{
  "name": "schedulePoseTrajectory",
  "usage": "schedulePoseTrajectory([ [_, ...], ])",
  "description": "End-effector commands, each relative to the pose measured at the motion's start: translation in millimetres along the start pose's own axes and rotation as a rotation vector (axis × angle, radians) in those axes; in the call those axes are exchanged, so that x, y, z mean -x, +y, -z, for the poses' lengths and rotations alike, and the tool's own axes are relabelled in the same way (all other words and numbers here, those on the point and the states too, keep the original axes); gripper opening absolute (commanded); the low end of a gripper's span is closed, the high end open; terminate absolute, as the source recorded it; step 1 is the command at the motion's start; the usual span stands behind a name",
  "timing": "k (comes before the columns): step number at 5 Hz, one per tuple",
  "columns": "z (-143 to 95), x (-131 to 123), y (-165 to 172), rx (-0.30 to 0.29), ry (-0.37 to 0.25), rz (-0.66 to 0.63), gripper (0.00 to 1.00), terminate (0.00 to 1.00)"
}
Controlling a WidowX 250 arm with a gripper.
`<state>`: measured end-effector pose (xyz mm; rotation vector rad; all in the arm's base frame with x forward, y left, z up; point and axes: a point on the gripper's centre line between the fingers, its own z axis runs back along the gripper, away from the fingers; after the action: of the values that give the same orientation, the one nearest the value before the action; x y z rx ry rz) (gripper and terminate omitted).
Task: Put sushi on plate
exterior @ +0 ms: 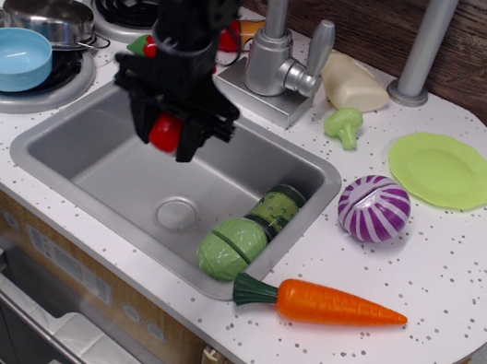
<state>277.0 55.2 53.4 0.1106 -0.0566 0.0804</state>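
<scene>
My black gripper point(167, 137) is shut on the sushi point(166, 133), a small piece with a glossy red top, and holds it in the air above the back left part of the metal sink point(61, 152). The lime-green plate point(442, 170) lies flat on the counter at the far right, well to the right of my gripper, beyond the faucet and the cabbage. Nothing lies on the plate.
A purple cabbage point(375, 209) sits just in front of the plate. A carrot point(321, 303) lies at the counter's front edge. A green lettuce point(232, 247) and a can point(276, 210) lie in the sink. The faucet point(278, 57), broccoli point(344, 125), blue bowl point(7, 58) and pot point(49, 16) stand around.
</scene>
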Motion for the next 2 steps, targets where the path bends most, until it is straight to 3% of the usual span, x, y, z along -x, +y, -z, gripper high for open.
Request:
schedulePoseTrajectory([
  [1,-39.4,-32.2,-41.1,0.034,-0.027,0.365,0.00,0.00],
  [2,-45.9,-60.3,-69.7,0.101,-0.066,0.558,0.00,0.00],
])
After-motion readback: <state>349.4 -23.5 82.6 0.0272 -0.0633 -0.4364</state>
